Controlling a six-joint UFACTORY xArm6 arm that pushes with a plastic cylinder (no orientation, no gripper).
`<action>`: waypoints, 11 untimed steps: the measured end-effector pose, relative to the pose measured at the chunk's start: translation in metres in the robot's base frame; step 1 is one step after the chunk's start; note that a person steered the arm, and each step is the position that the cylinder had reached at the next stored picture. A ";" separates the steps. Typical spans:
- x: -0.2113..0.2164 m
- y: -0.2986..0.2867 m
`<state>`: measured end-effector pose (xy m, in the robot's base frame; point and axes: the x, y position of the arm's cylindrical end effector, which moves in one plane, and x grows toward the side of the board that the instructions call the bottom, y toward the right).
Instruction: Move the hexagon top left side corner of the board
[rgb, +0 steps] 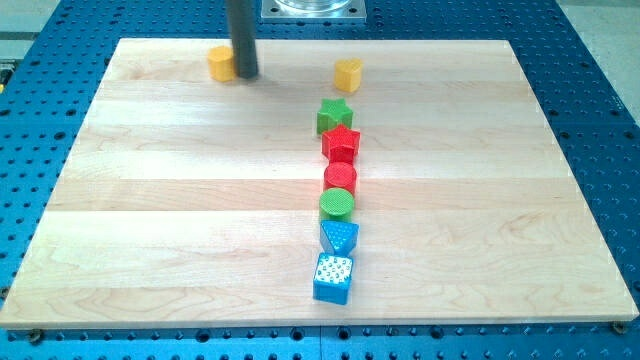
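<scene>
A yellow hexagon block (221, 63) lies near the view's top left of the wooden board (180, 200). My tip (244, 76) stands right beside it, on its right side, touching or nearly touching. A yellow heart-shaped block (348, 74) lies to the right near the top edge.
A column of blocks runs down the board's middle: a green star (334, 115), a red star (341, 143), a red cylinder (340, 179), a green cylinder (337, 206), a blue triangle (340, 237) and a blue cube (333, 277). Blue perforated table surrounds the board.
</scene>
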<state>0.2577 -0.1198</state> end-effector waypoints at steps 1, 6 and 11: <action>-0.002 -0.027; -0.011 -0.064; 0.038 -0.081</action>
